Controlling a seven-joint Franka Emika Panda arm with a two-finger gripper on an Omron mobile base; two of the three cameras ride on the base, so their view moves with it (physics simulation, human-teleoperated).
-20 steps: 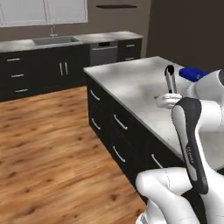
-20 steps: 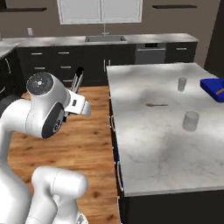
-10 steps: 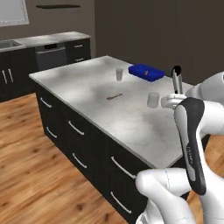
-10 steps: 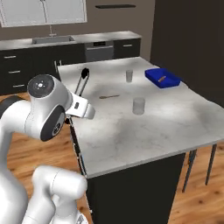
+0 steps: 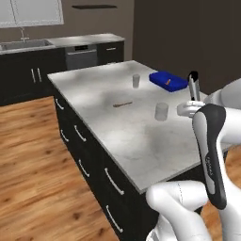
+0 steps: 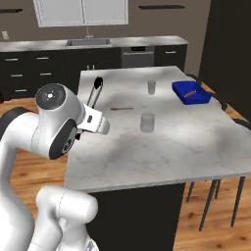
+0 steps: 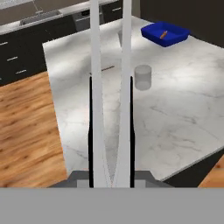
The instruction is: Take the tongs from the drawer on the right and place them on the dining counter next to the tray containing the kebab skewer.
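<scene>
The pincer [image 7: 110, 175] grips the tongs [image 7: 109, 87] above the dining counter [image 6: 196, 142], where two cups [image 6: 147, 122] and a spoon [image 6: 121, 109] stand before the blue tray [image 6: 192, 93], with bare room nearer the edge.

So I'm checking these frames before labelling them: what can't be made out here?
- Tongs: the hand view's top edge cuts off their tips.
- Fingers: in the hand view, mostly hidden behind the tongs' arms; in the base views, the gripper holding the tongs can be seen.
- Kebab skewer in the tray: too small to tell its pieces.
- Dining counter: near corner hidden by the arm in the left base view.
</scene>
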